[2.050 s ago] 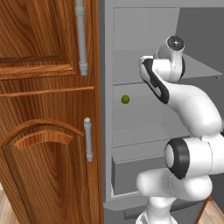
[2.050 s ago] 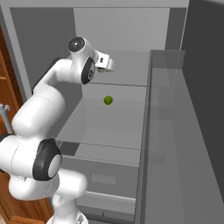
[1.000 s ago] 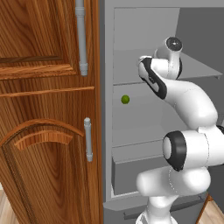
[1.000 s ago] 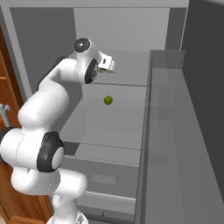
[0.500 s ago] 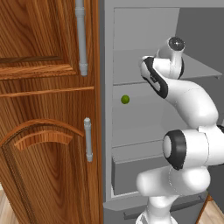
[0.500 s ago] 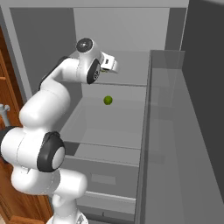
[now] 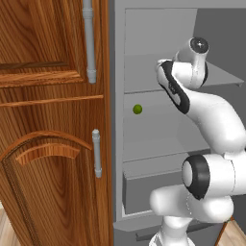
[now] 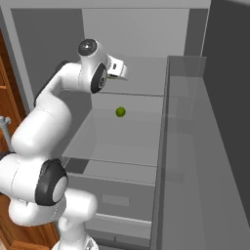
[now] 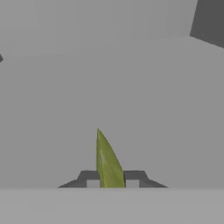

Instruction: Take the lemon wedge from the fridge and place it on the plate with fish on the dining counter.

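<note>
Brown cupboards (image 7: 48,120) flank the open fridge (image 8: 146,29) on the left; inside, a green ball (image 8: 120,112) sits on the middle shelf with bare grey room around it. The gripper (image 9: 111,181) pinches the wedge (image 9: 107,162) over the upper shelf.

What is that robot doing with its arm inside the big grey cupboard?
That grey cupboard is a fridge, and its door is open. The robot has reached onto an upper shelf, and its gripper is shut on a tiny yellow-green lemon wedge, pinched between the two fingertips. A round green ball sits on the shelf below, untouched. The wedge has not left the fridge yet.
</note>
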